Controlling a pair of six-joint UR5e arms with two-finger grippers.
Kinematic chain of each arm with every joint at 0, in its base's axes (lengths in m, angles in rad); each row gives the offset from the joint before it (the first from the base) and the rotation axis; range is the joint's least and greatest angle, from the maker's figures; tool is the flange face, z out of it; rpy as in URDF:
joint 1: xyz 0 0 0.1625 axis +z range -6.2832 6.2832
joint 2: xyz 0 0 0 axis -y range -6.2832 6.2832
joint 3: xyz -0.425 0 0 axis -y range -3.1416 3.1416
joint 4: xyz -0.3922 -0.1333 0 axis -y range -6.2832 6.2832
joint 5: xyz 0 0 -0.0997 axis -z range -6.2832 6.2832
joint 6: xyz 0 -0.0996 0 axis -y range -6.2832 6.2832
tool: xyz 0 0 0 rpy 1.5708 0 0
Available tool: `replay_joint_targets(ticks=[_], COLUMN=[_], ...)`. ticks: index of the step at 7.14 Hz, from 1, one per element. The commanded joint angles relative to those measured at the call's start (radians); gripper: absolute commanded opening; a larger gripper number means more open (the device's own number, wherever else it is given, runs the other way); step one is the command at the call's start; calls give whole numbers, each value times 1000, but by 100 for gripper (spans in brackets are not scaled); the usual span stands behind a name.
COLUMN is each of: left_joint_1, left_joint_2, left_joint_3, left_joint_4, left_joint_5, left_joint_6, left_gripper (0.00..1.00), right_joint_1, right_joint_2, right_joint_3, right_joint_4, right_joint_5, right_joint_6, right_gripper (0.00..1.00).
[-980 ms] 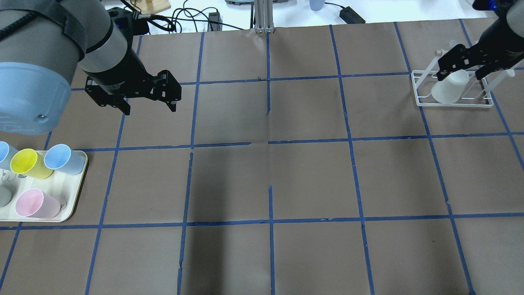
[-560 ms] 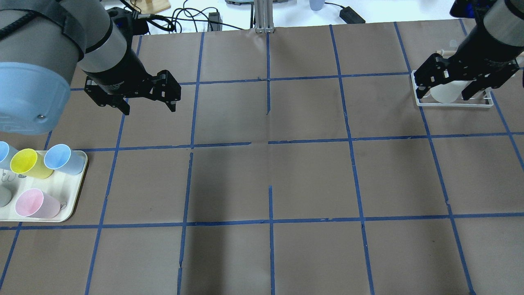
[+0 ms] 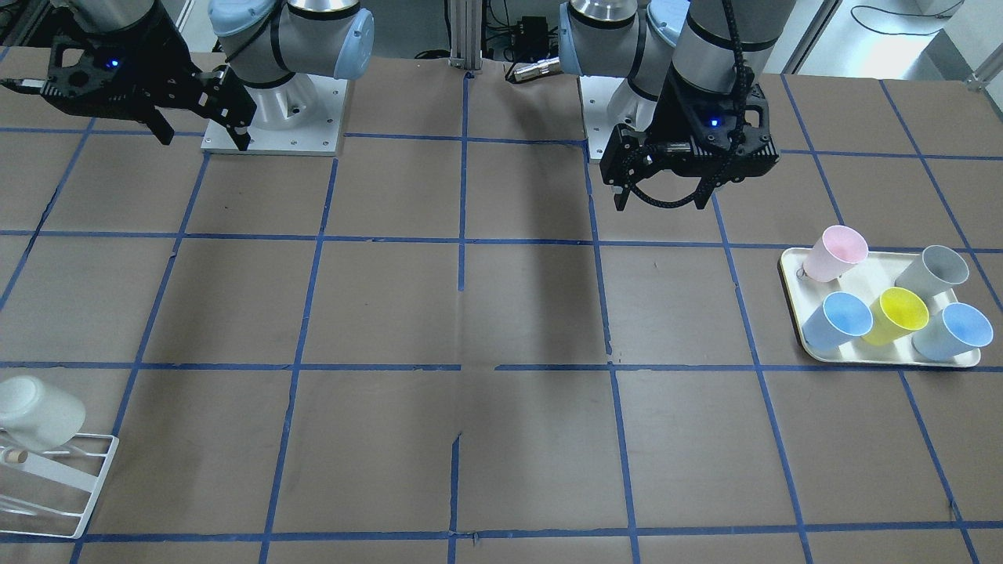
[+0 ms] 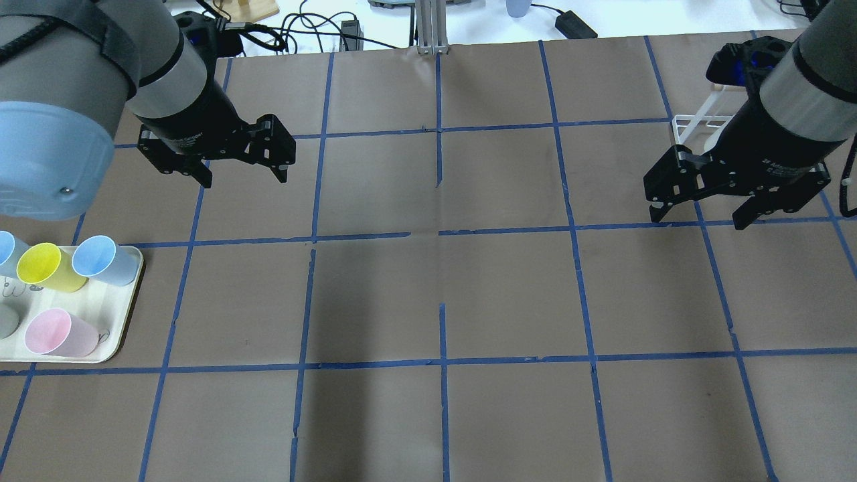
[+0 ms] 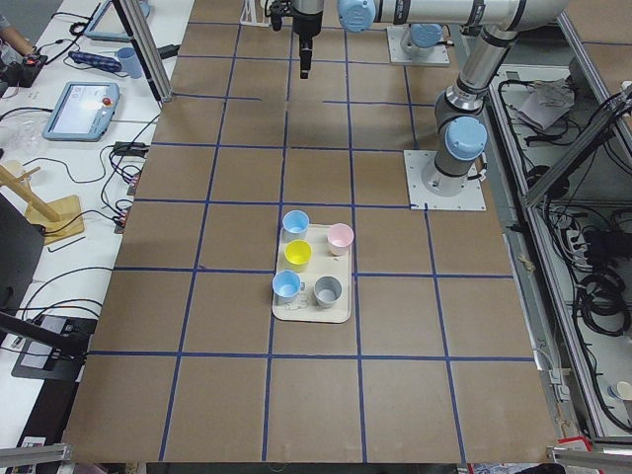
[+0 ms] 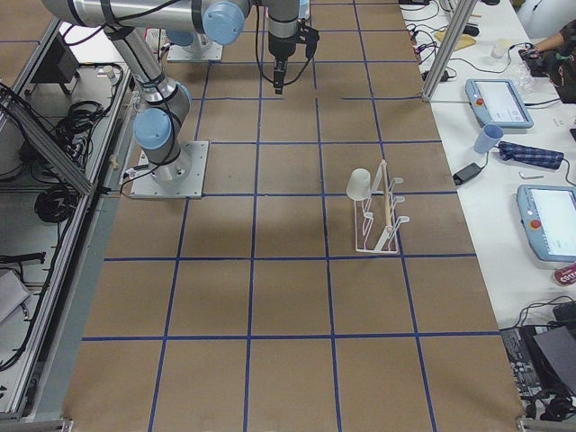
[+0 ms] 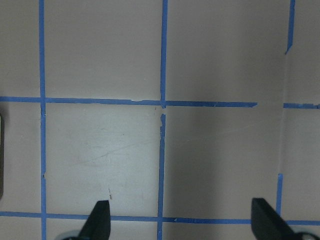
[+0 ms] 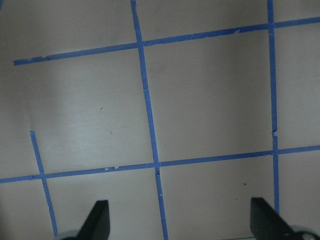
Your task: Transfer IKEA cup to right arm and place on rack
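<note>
Two grippers, both empty. Right gripper (image 4: pixel 699 221): jaws spread wide, nothing between them. Its wrist cam shows only the taped table (image 4: pixel 509 294) beyond the fingertips. It hangs above the table toward the robot's base side, well apart from the rack (image 6: pixel 382 216). Left gripper (image 4: pixel 245 179): jaws likewise wide, no load, over the table's left half and far from the rack.

IKEA cup (image 6: pixel 360 184) location: on the rack, on its robot-facing side. Cup appears inverted and tilted, mouth down over a slanted prong. The prong inside carries it, so no grip is req'd. Front cam agrees: cup leans above the wire frame, with a wooden peg tip (image 3: pixel 16 454) just beside it. Overhead cam: right arm (image 4: pixel 797 100) blocks most of the rack, so the cup is not readable there.

Cream tray (image 3: pixel 791 290) on the robot's left side holds 5 other cups (pink, yellow, grey, 2 blue). None is a task item.

Status (assessment): hand-over and placement both appear done, as the cup rests free of either gripper. Wide jaws fit a release posn. Nothing appears left for this cup except parking the arms.

Risk (assessment): cup looks light and hangs on one prong only. A knock to the wire frame could tip it off.
</note>
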Motion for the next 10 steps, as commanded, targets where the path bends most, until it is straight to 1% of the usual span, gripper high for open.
replay_joint_targets(ticks=[1,3,4,5,7,9,10], left_joint_1=[0,0,3,9,9,8,9], left_joint_2=[2,-2,-3,-5,-5,1,5], left_joint_3=[0,2,2,2,0,0,-3], left_joint_4=[0,1,1,0,0,-2,-2], left_joint_5=[-1,-1,1,9,10,13,13], left_joint_6=[0,2,3,9,64,64,64], left_gripper=[100,100,100,100,100,100,100], right_joint_1=[57,107,117,117,122,121,121], right_joint_2=[7,15,16,21,28,30,31], right_joint_3=[3,0,-2,-2,-5,-13,-13], right_joint_4=[-20,-37,-39,-62,-68,-67,-68], right_joint_5=[1,-34,-35,-36,-36,-68,-62], right_joint_6=[46,48,86,94,91,77,77], right_gripper=[100,100,100,100,100,100,100])
